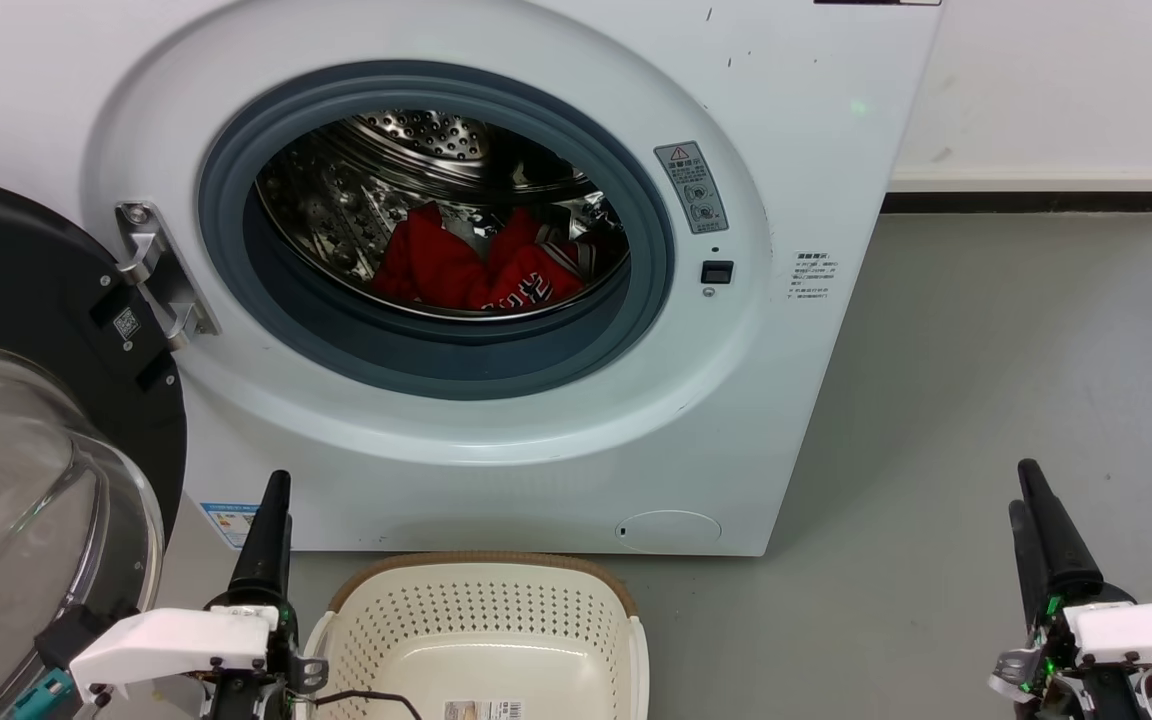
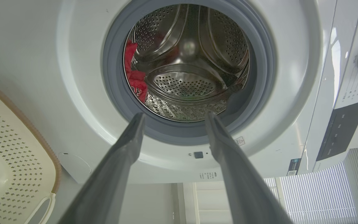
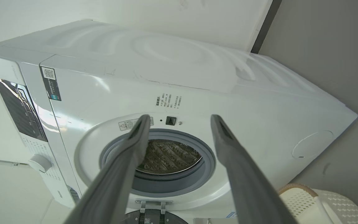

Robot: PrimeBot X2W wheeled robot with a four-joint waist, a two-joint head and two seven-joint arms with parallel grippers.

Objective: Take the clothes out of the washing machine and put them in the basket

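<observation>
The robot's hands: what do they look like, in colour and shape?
The left hand and right hand each have two long, dark, tapering fingers on a white housing. A thin black cable loops beside the left one; green parts show at the right.

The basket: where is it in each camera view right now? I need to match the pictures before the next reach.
Head view: basket at bottom centre, on the floor before the washing machine.
Left wrist view: basket at the left edge, lower half.
Right wrist view: basket in the lower right corner.
Shared landmark: the round flap low on the washer's front, near the basket in all three.
</observation>
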